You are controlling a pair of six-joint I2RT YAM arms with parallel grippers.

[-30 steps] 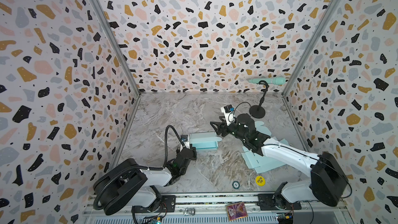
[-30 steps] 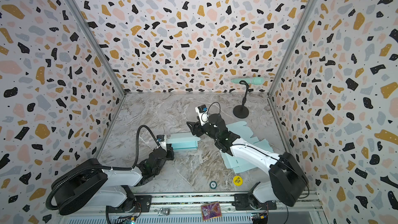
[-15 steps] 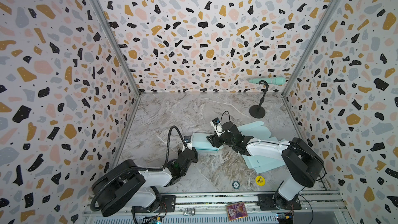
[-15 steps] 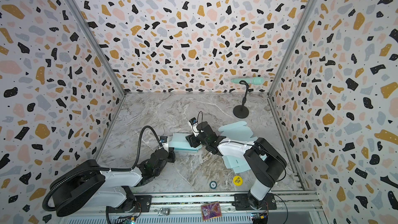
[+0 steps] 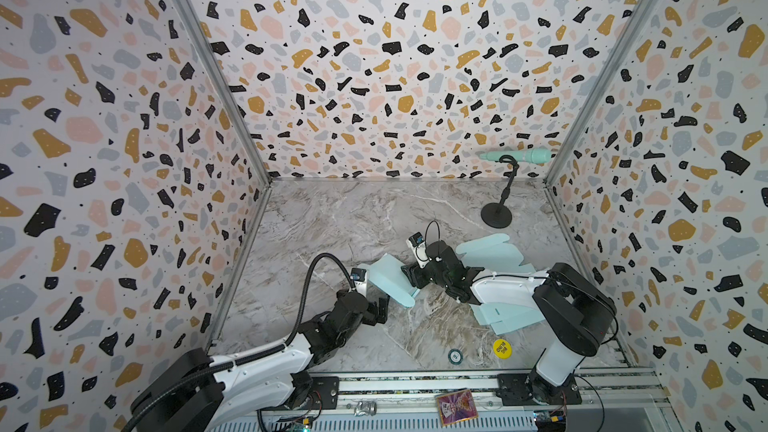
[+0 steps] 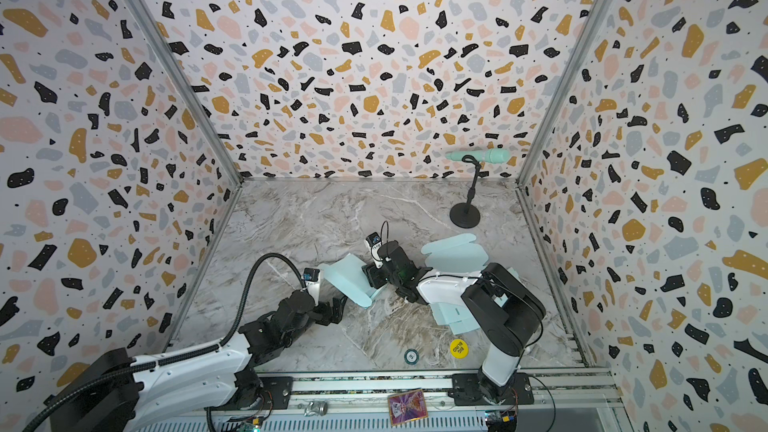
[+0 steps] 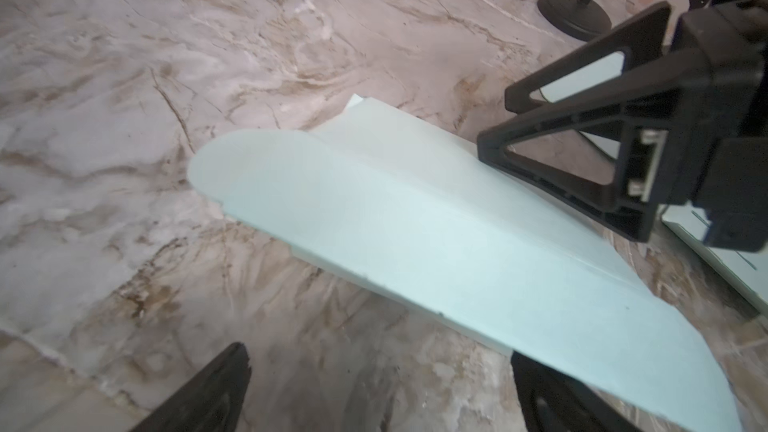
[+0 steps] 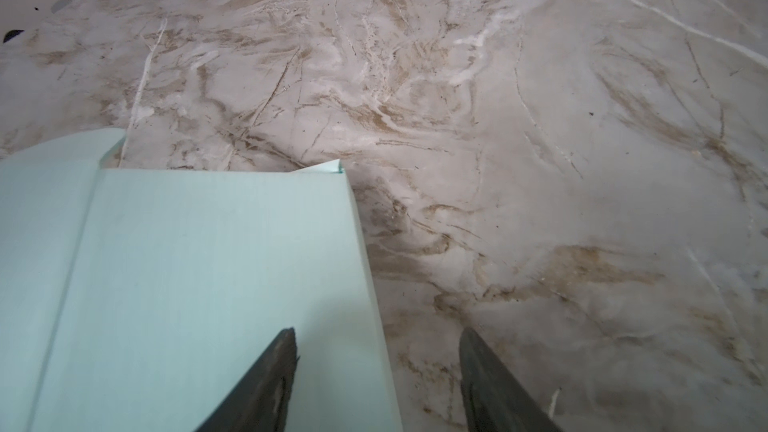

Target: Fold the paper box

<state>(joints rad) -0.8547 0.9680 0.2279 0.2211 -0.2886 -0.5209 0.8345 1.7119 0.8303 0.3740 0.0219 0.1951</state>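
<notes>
While scanning both top views, find paper box lying as a partly folded mint body on marble worktop, approx. ctr, btwn the two arms. Note long crease down the sheet and rounded flap ends in left wrist view. Read left gripper jaws as released: spread wide, nothing btwn them, one tip partly hidden behind box's near edge, other over bare worktop. Can't tell whether hidden tip touches paper. See right gripper at box's opposite edge, jaws parted and straddling that edge: one finger over the paper, other over marble. Seen from left wrist, lower finger touching sheet, upper one clear of it; no pinch visible. Spot flat mint blanks under and behind right arm, well apart from left gripper. Mark black stand w/ mint mic-like item at back right corner, yellow disc near front edge, both clear of box.
</notes>
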